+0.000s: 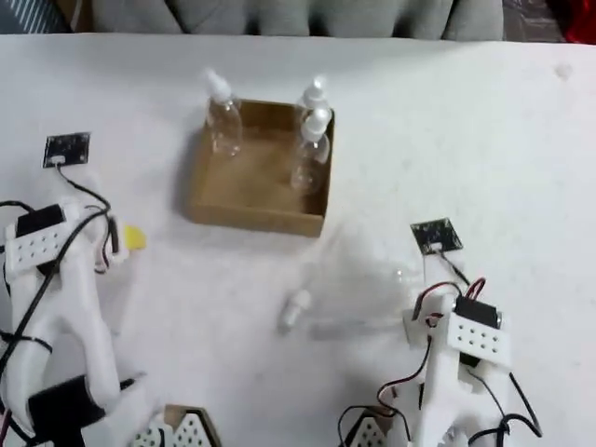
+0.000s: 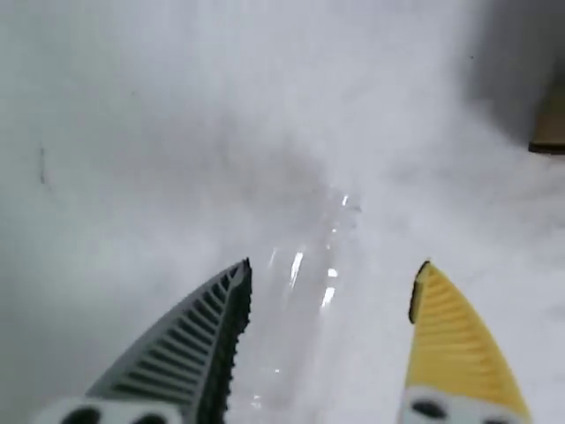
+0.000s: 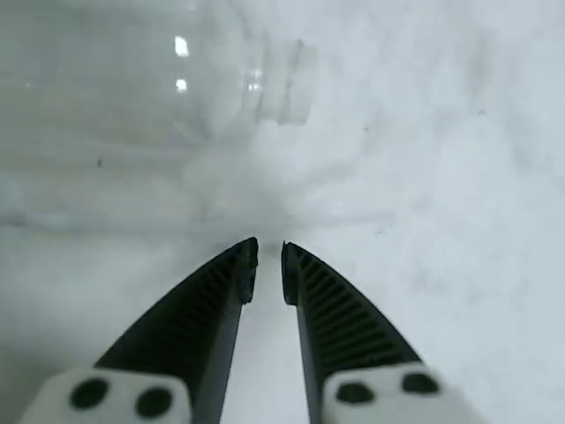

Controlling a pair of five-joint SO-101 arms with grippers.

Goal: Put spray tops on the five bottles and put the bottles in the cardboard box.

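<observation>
The cardboard box (image 1: 253,207) stands at the table's middle back and holds three clear bottles with white spray tops (image 1: 311,149). A loose spray top (image 1: 295,308) lies in front of the box. Faint clear bottles (image 1: 377,270) lie to its right, near the right arm (image 1: 458,337). My left gripper (image 2: 328,281) is open, one finger grey and the other yellow (image 2: 452,340), and a clear uncapped bottle (image 2: 296,331) lies on the table between them. My right gripper (image 3: 268,258) is shut with nothing in it, just short of a clear bottle (image 3: 132,97) with a bare threaded neck (image 3: 281,81).
Small black boards with wires lie at the left (image 1: 67,147) and right (image 1: 435,236) of the table. A corner of cardboard (image 2: 552,124) shows beyond the left gripper. Sofa cushions run along the far table edge.
</observation>
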